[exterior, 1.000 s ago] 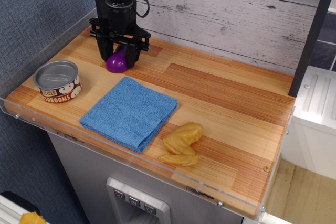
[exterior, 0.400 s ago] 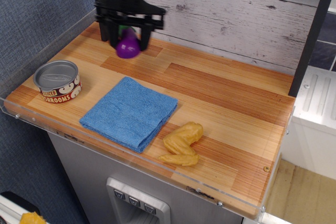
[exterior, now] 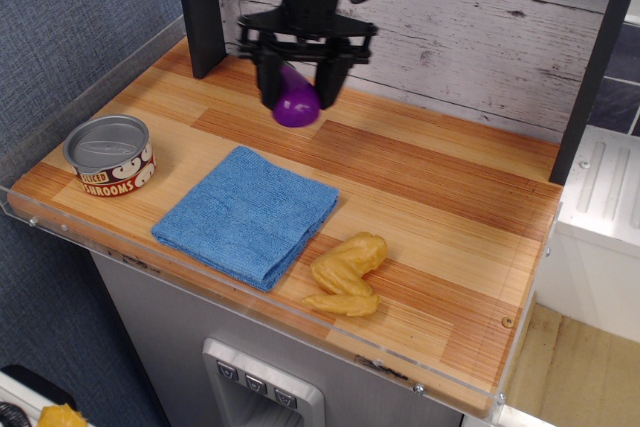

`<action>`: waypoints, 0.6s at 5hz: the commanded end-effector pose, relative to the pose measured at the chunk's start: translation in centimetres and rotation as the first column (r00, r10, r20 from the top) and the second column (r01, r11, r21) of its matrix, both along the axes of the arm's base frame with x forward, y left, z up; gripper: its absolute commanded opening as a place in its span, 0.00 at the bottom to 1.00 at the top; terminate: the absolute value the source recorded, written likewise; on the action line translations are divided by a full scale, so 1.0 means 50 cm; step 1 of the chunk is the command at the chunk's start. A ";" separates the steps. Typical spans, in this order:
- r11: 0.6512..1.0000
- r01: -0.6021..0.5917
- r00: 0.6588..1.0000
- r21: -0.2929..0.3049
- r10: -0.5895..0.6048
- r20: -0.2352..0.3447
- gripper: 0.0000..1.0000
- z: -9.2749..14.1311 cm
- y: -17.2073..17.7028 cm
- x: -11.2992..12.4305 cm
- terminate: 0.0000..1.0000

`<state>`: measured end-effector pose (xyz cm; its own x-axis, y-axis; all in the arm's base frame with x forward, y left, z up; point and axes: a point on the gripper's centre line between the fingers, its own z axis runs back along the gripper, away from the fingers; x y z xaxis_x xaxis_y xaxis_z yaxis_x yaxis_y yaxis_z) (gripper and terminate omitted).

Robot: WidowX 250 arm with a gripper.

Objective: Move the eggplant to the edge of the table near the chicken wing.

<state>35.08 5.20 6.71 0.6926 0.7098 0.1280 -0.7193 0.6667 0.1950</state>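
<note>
Gripper [exterior: 298, 97] of black metal, hanging from the dark arm at the back of the scene, is clamping its two fingers [exterior: 268, 82] against the sides of the small glossy purple toy eggplant [exterior: 296, 104], whose rounded end is poking out below the fingertips. The eggplant is hanging in the grip above the rear part of the light and reddish-brown striped wooden plank table [exterior: 430, 197], close to the grey weathered-wood wall panel [exterior: 480, 37]; whether it is touching the planks cannot be told from this angle.

A folded blue terry cloth [exterior: 248, 214] is lying flat in front of the gripper, toward the near edge. A squat tin can with a red-and-white mushroom label [exterior: 110, 155] is standing upright at the left, its grey lid sealing it, so nothing of its contents is showing. The golden-yellow bent plastic toy chicken wing [exterior: 348, 274] is resting just beside the cloth's right corner, near the clear plastic rim along the front edge, well apart from the held eggplant, with the cloth lying partly between them.
</note>
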 end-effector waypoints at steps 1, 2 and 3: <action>0.980 -0.191 0.978 -0.047 0.195 0.077 0.00 0.037 -0.110 -0.019 0.00; 0.970 -0.230 0.965 -0.075 0.237 0.109 0.00 0.035 -0.144 -0.023 0.00; 0.964 -0.237 0.960 -0.121 0.252 0.123 0.00 0.014 -0.200 -0.017 0.00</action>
